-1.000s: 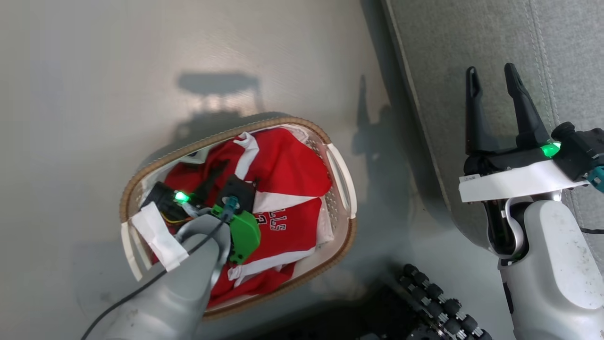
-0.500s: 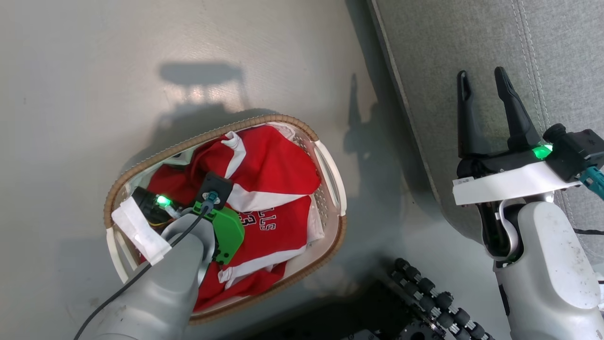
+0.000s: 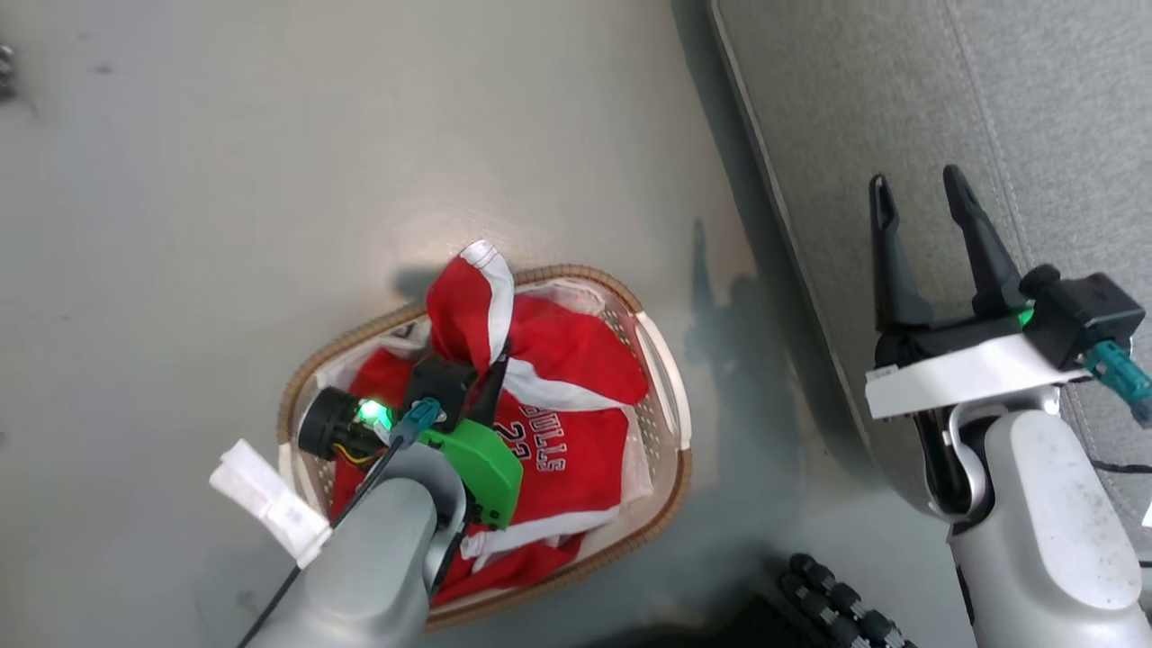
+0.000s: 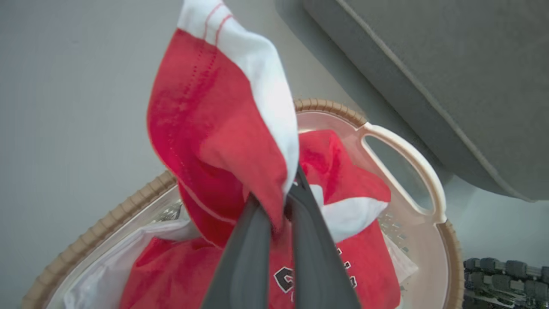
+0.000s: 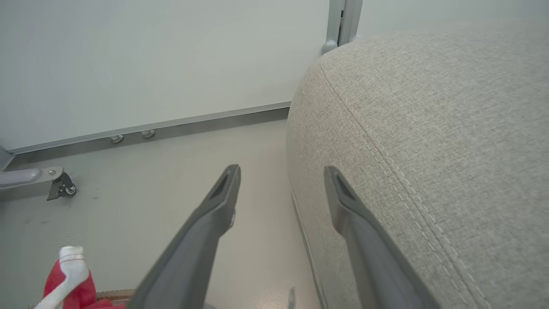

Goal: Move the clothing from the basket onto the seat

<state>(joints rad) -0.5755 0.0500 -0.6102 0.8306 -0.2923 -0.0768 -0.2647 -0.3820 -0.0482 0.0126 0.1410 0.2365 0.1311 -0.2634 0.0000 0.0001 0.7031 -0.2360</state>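
At left, on the floor (image 3: 270, 135), the basket (image 3: 576, 270) is seen with the red clothing (image 4: 214, 107) mostly heaped inside. One red-and-white fold is pinched in the closed jaws of the left gripper (image 4: 276, 193) and held above the rim. The pick-up appears to be in hand. Next, a clean lift and a carry rightward are called for, onto the grey seat (image 3: 900, 90), over whose edge the right gripper (image 3: 915, 177) is poised, jaws wide, empty.

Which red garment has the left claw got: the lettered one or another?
The lettered jersey, whose front still lies in the basket. The left claw is shut on the red fold with the white panel, standing above the rim.
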